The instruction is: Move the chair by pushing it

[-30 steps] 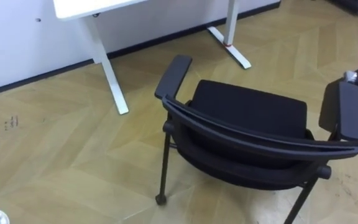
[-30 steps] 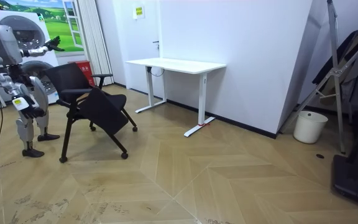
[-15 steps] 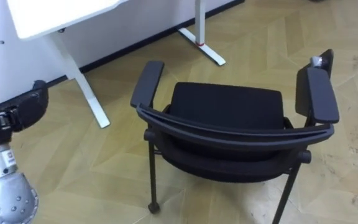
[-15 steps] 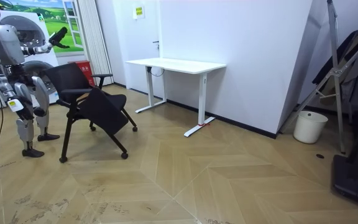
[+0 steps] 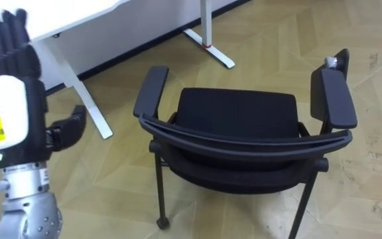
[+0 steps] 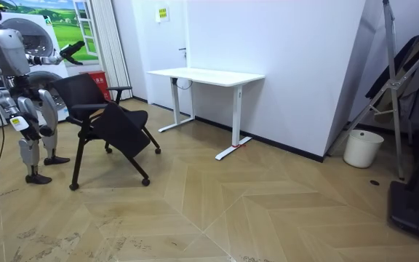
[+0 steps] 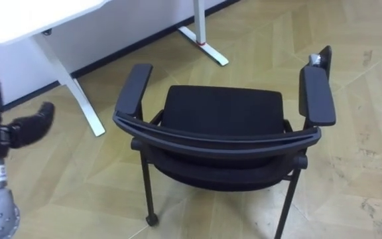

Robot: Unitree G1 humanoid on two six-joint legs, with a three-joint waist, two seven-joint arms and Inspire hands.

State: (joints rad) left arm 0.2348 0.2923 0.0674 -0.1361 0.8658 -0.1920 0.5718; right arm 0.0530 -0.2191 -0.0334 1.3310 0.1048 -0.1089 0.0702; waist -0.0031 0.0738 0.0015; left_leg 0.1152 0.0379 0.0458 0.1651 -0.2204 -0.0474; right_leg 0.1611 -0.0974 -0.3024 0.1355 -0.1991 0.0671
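Step in hand: approach. The robot stands behind the chair [image 5: 239, 116], which sits short of the desk [image 5: 58, 16]. Left hand [image 5: 8, 93] is up beside it, fingers straight, holding nothing; right hand [image 6: 22, 125] hangs low. Next move, by my judgement: palms onto the backrest [image 5: 244, 143]

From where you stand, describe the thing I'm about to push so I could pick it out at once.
Start at the white desk against the wall; on the wooden floor short of it, right before the robot, stands the chair, backrest toward the robot. It is black, with a padded seat, two armrests and thin legs, where the desk is all white.
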